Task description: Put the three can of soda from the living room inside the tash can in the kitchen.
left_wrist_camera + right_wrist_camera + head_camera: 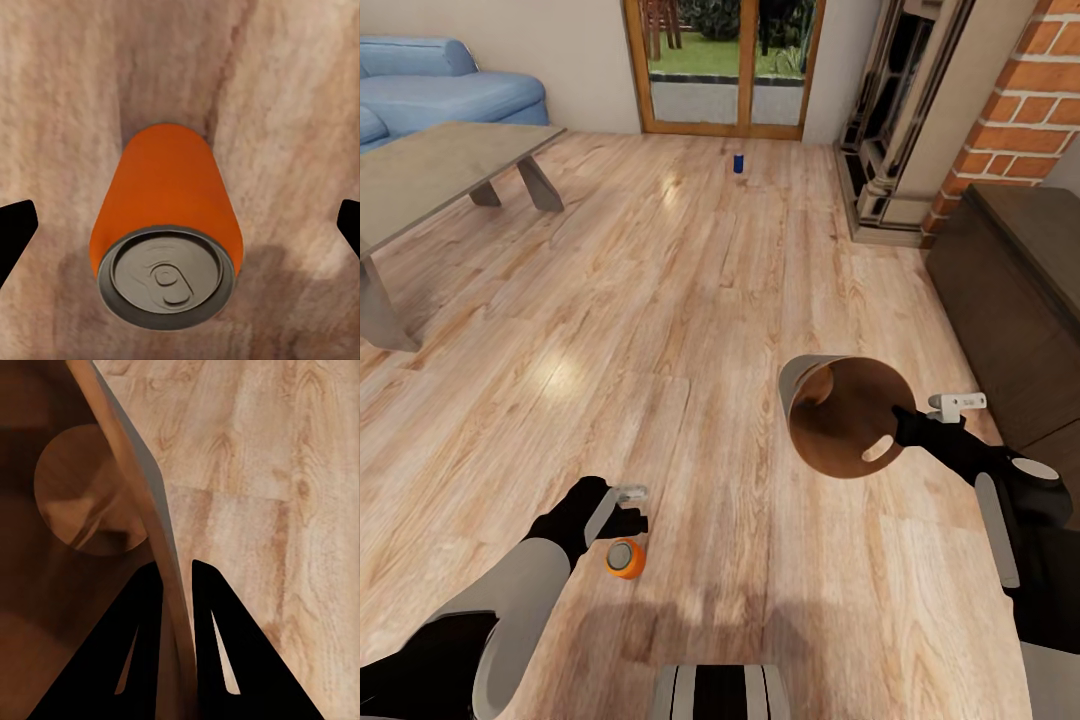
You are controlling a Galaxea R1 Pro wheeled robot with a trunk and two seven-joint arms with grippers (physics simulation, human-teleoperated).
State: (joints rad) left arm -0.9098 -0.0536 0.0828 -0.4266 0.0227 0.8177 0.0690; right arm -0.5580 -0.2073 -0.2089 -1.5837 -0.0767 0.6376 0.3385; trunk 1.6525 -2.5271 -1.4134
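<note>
- The left arm reaches forward and down, its left gripper just above the orange can, which stands upright on the wood-plank floor.
- In the left wrist view the fingers are spread wide, one on each side of the orange can, not touching it.
- The right arm stretches forward, its right gripper clamped on the rim of the tash can, held tilted above the floor with its brown inside facing the camera.
- In the right wrist view the fingers pinch the bin's wall.
- A dark blue can stands far beyond the orange can, near the glass doors.
</note>
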